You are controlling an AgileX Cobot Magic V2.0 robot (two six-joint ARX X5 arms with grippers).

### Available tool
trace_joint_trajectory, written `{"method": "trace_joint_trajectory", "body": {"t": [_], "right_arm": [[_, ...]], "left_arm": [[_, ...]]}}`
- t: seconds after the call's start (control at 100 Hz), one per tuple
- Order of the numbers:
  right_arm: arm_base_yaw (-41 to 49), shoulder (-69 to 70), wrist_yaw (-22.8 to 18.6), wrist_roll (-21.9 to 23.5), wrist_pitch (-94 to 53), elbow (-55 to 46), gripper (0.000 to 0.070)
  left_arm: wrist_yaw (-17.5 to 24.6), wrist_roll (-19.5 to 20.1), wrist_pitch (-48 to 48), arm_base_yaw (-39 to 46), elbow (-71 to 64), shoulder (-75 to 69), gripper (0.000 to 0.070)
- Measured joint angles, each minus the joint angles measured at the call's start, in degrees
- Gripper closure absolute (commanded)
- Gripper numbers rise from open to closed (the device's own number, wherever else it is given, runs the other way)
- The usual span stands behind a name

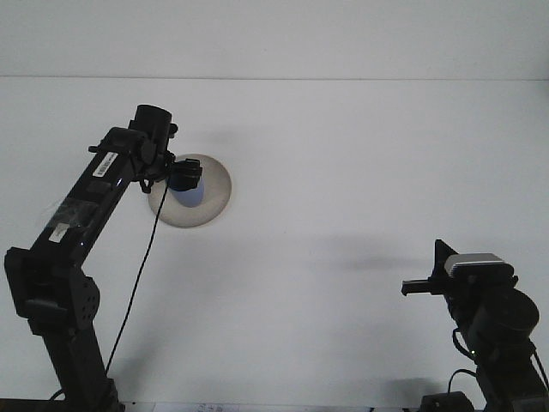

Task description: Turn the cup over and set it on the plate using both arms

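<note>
Left gripper [184, 178] holding the cup [190, 193] over the plate [212, 196]

The left arm is reaching across the white table [343, 172], its gripper closing around a blue cup that is sitting on or just above the round beige plate. The right gripper [418, 287] is resting low at the near right, well apart from the plate, and its fingers are empty but too dark to judge as open or closed

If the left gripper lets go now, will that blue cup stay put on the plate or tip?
The blue cup looks small and rigid, sitting near the middle of the plate, so it probably stays. The left gripper hides its top; a crooked release might tip it.
</note>
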Motion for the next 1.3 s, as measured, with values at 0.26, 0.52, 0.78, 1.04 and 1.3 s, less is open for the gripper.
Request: {"method": "trace_joint_trajectory", "body": {"t": [0.26,0.52,0.78,1.04,1.3], "right_arm": [[0.0,0.0,0.0,0.0,0.0,0.0,0.07],[0.0,0.0,0.1,0.0,0.0,0.0,0.07],[0.0,0.0,0.1,0.0,0.0,0.0,0.07],[0.0,0.0,0.1,0.0,0.0,0.0,0.07],[0.0,0.0,0.1,0.0,0.2,0.0,0.07]], "left_arm": [[1.5,-2.7,4.9,-0.5,-0.4,-14.1,0.0196],[1.5,-5.0,21.0,-3.4,-19.5,-34.9,0.0186],[1.3,-7.0,41.1,-6.9,-53.7,-62.4,0.0187],[-1.8,-7.4,38.0,-6.6,-69.8,-76.7,0.0547],[-1.8,-7.5,38.6,-6.7,-72.0,-81.9,0.0687]]}}
